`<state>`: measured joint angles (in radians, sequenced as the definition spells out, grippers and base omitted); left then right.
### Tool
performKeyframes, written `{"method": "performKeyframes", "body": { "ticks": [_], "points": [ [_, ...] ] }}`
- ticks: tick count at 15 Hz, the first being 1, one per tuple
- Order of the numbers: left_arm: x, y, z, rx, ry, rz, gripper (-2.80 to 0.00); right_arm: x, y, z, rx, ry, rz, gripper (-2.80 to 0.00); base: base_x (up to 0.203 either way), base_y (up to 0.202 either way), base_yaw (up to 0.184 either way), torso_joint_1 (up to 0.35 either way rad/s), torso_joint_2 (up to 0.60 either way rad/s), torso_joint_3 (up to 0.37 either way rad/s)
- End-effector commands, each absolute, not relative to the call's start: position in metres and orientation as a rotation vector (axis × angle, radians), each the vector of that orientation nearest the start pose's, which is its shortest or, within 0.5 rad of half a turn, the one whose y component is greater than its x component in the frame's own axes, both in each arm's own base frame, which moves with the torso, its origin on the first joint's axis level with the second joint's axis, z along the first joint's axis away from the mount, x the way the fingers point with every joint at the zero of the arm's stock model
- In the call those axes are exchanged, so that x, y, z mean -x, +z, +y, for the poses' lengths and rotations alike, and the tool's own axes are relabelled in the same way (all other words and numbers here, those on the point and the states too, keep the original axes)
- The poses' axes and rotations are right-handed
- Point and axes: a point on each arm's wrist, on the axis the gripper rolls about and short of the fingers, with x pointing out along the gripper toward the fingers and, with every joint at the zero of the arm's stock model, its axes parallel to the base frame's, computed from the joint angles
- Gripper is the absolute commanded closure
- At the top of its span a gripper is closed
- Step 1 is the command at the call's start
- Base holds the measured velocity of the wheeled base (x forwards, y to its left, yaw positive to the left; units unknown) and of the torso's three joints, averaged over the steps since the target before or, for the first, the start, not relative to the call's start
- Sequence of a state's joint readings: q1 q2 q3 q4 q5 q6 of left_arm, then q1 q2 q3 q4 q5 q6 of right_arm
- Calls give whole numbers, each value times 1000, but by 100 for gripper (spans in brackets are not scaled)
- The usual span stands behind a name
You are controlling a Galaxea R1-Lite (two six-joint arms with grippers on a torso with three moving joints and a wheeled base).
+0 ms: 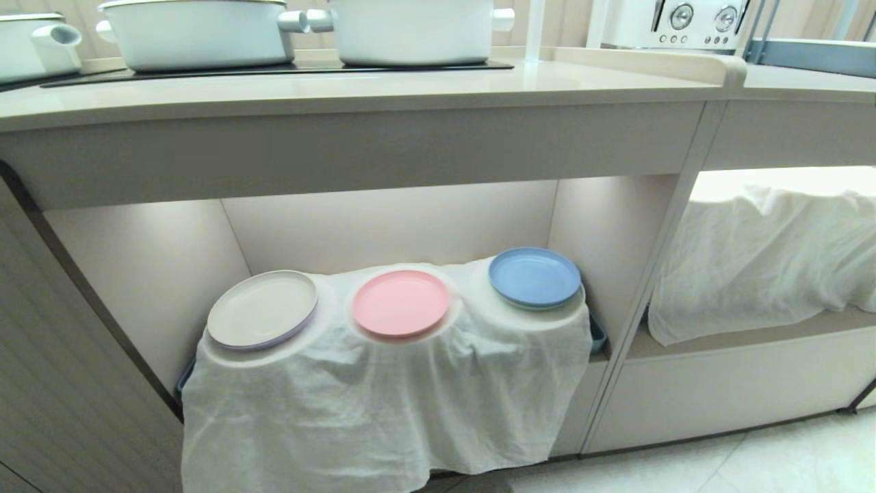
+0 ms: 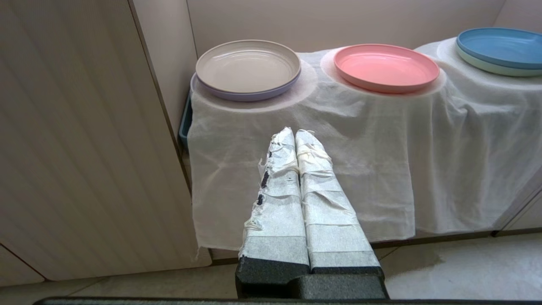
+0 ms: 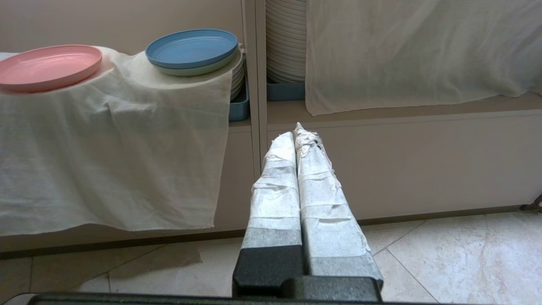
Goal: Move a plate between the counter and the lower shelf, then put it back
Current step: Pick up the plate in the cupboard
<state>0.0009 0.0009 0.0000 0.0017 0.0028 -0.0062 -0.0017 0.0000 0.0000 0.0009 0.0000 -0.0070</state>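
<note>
Plate (image 1: 401, 302), pink, lies on the middle cloth mound in the lower shelf (image 1: 383, 226), between a cream plate (image 1: 263, 309) and a blue plate (image 1: 534, 276). Counter (image 1: 356, 89) above holds none. Left gripper (image 2: 295, 134) and right gripper (image 3: 295, 132) hang closed and empty, in front of the lower shelf. Nothing appears started.

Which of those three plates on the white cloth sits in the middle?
The pink plate. It rests on the centre mound, with the cream plate on one side and the blue plate on the other.
</note>
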Motion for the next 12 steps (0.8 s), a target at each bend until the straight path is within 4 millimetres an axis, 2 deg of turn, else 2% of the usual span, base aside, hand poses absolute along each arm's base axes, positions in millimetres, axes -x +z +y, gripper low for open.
{"method": "performKeyframes", "body": {
  "ticks": [1, 12],
  "points": [
    [23, 75, 0, 6, 5, 3, 0, 23, 75, 0, 8, -2, 2, 0, 0, 0, 0, 0, 0, 0],
    [23, 75, 0, 5, 6, 3, 0, 23, 75, 0, 8, -2, 2, 0, 0, 0, 0, 0, 0, 0]
  ]
}}
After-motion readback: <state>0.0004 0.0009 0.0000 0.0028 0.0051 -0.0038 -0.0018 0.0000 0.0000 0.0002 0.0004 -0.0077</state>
